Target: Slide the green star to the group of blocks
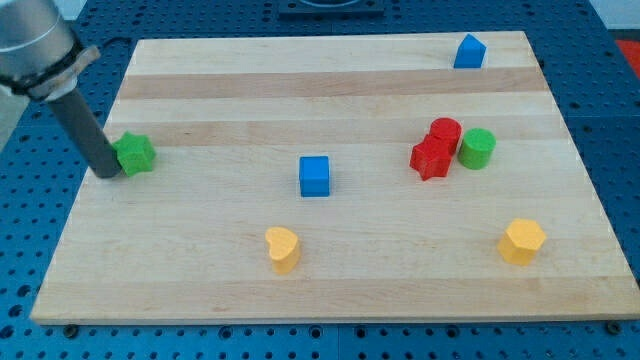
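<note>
Camera view: my tip [107, 174] touching green star [135, 153] on its left side, near board [200, 290] left edge; no claw fitted, state not applicable. Red blocks [436, 148] and green cylinder [477, 148] grouped at right, well apart.

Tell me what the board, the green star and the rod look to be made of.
Board: pale wood, likely glued strips, going by its grain bands; matte finish. Green star: solid-coloured, smooth and faintly glossy, so painted wood or plastic; the picture cannot settle which. Rod ending in my tip, touching the star's left side: dark, dull, probably rubber or coated metal.
</note>
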You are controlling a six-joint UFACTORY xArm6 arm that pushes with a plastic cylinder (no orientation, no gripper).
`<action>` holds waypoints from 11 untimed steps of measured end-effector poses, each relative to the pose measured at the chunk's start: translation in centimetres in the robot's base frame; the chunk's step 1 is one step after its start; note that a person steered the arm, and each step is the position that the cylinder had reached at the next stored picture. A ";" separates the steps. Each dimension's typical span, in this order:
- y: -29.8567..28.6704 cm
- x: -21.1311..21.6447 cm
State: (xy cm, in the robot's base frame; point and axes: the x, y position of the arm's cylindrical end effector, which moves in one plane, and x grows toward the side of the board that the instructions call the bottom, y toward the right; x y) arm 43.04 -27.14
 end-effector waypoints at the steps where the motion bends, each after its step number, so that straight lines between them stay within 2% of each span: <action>1: 0.0 -0.8; 2: 1.1 0.9; 3: -1.7 2.5; 5: -2.1 1.0; 11: -1.0 0.0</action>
State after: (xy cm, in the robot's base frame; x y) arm 43.03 -28.17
